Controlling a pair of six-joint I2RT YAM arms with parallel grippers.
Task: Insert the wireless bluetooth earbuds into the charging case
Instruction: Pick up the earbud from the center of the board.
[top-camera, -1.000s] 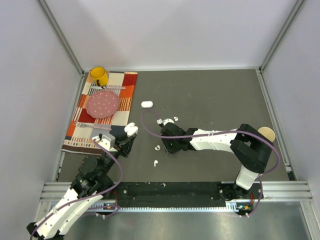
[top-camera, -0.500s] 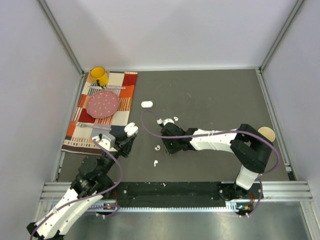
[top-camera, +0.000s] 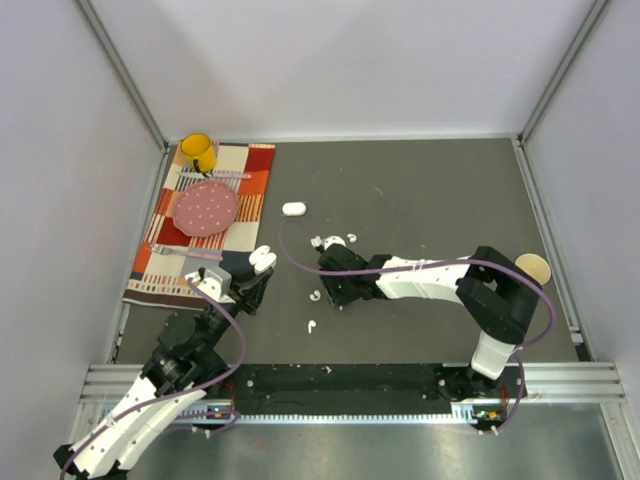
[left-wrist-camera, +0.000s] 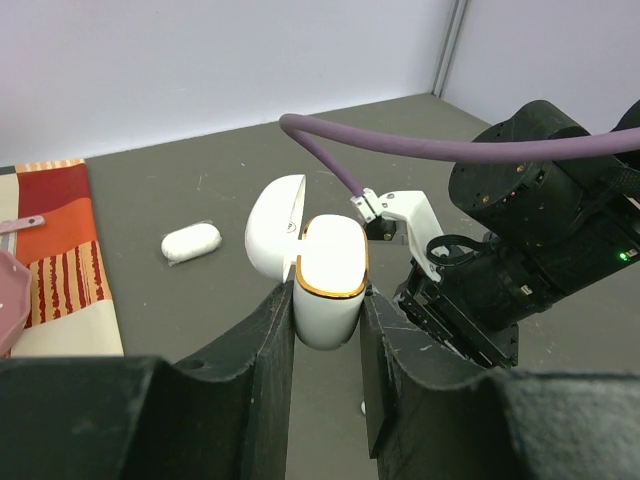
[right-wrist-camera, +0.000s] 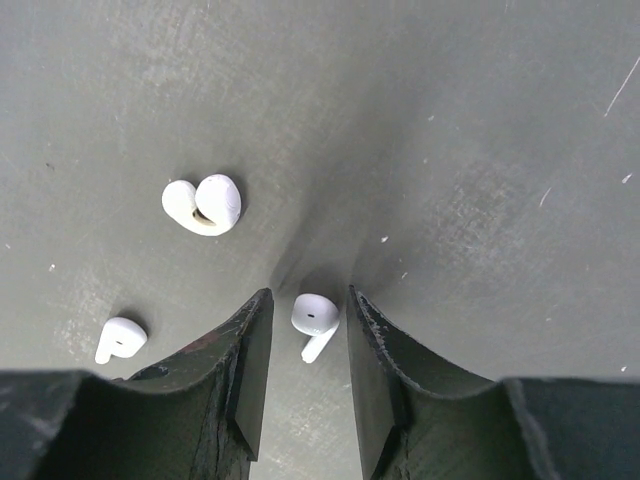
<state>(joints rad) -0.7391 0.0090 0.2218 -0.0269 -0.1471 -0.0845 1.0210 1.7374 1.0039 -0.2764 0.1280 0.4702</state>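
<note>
The bench (top-camera: 430, 190) is a dark grey, scuffed surface enclosed by white walls. All positions below are referenced to the charging case (left-wrist-camera: 330, 275).

1. Striped cloth (top-camera: 205, 225): lies on the bench to the left of the case and further from the arm bases. It carries a pink plate (top-camera: 207, 207) and, at its far corner, a yellow cup (top-camera: 197, 152).
2. Left tool (left-wrist-camera: 328, 300): clenched on the body of the charging case and holding it upright off the bench. The lid is hinged open to the left.
3. Right tool (right-wrist-camera: 303, 296): released, fingers parted and low over the bench, to the right of the case. In the left wrist view, its black wrist housing and a purple cable (left-wrist-camera: 400, 145) fill the space just right of the case and behind it.
4. Tan disc (top-camera: 533, 266): well apart from the case, at the right bench edge.
5. Closed white case (left-wrist-camera: 191, 243): on the bench beyond the charging case.
6. Earbuds: all on the bench, outside the case. One earbud (right-wrist-camera: 315, 318) lies between the right tool's fingers. A second earbud (right-wrist-camera: 120, 338) and a curved, C-shaped one lie nearby.
</note>
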